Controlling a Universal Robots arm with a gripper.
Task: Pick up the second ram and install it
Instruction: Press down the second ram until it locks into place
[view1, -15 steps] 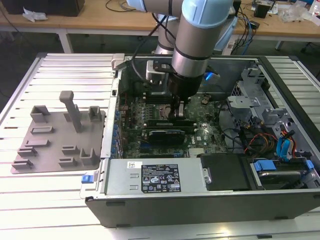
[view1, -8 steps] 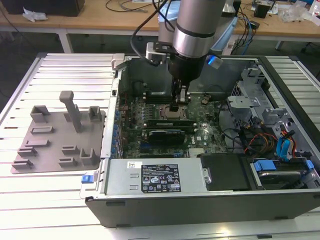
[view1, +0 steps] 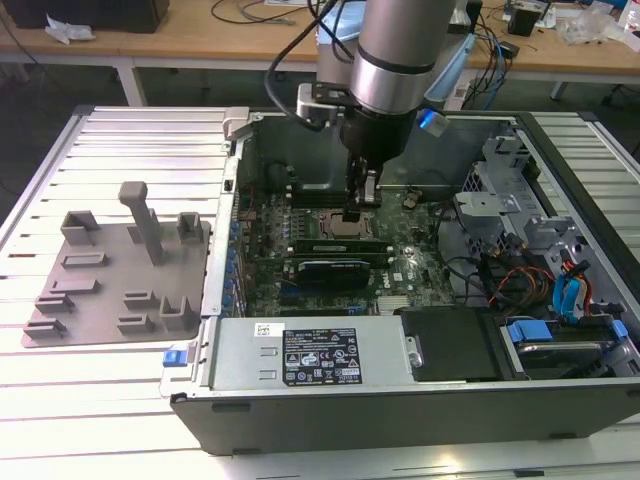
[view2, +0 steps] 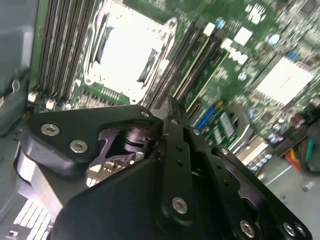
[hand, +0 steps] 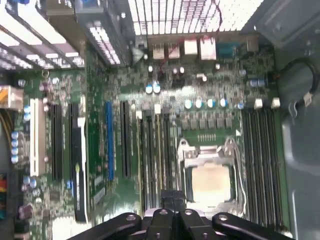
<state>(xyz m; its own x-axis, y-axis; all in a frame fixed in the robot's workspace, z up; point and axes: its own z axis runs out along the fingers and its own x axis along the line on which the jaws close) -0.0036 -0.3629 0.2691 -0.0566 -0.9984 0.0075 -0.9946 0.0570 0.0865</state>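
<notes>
Second ram (view1: 335, 243): stands edge-on in a slot just beside the processor socket (hand: 210, 182), directly beneath the pincer (view1: 353, 212). Pincer pressed together, gripping nothing, apparently to push the stick home.

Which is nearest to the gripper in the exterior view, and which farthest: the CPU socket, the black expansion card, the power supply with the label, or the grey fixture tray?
From the gripper:
1. CPU socket, directly beneath the fingertips.
2. Black expansion card, just toward the case's front edge.
3. Power supply, along the case's near wall.
4. Grey fixture tray, outside the case, on the exterior view's left.
</notes>
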